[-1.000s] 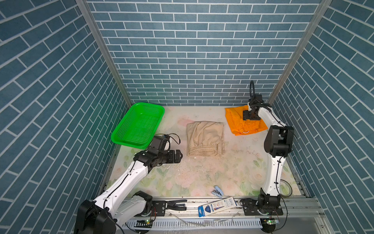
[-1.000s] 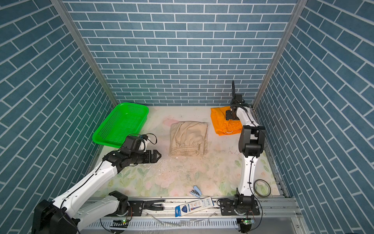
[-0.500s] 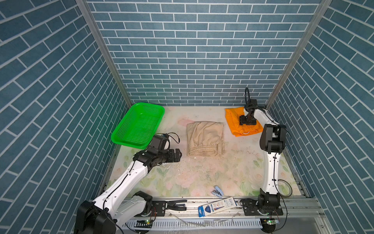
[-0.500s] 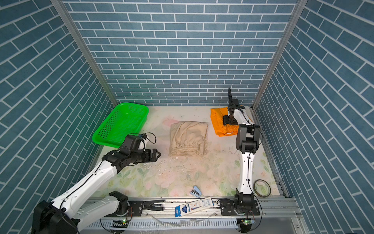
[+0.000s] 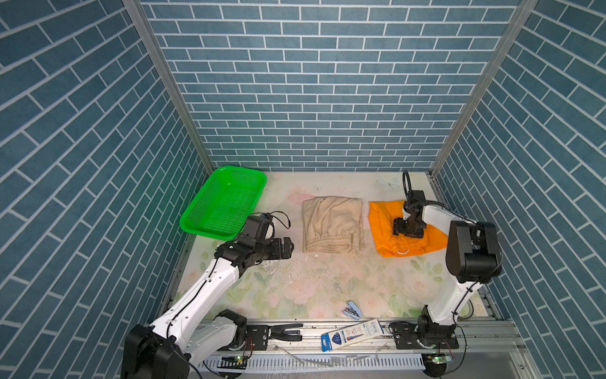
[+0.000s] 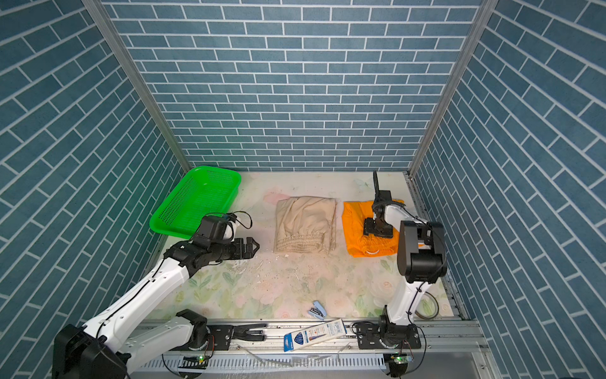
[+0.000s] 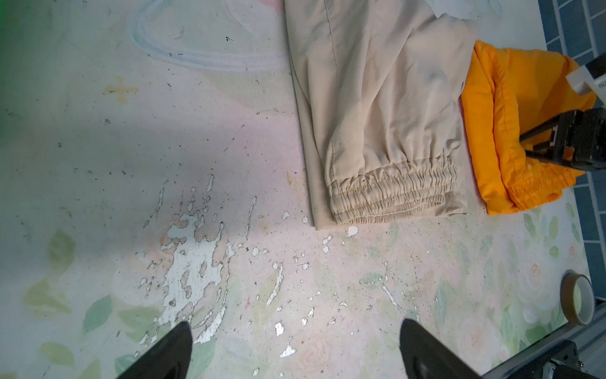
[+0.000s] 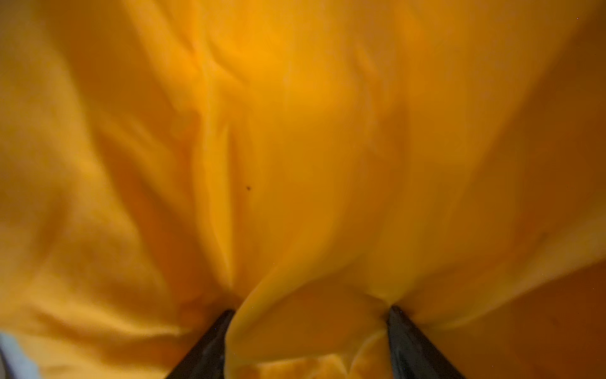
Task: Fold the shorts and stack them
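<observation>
Orange shorts [image 5: 380,229], at the two o'clock corner of the surface [image 5: 328,288], rise in a ridge between my right fingers [image 8: 413,347], which stand fairly wide and press into the cloth without clamping it. I judge the grip should take every folded layer, so the bundle travels without opening. Beige shorts [image 5: 331,223] lie folded just beside, at nine o'clock of the orange pair. My left fingers [image 7: 164,354] hover fully apart, empty, above bare surface.
</observation>
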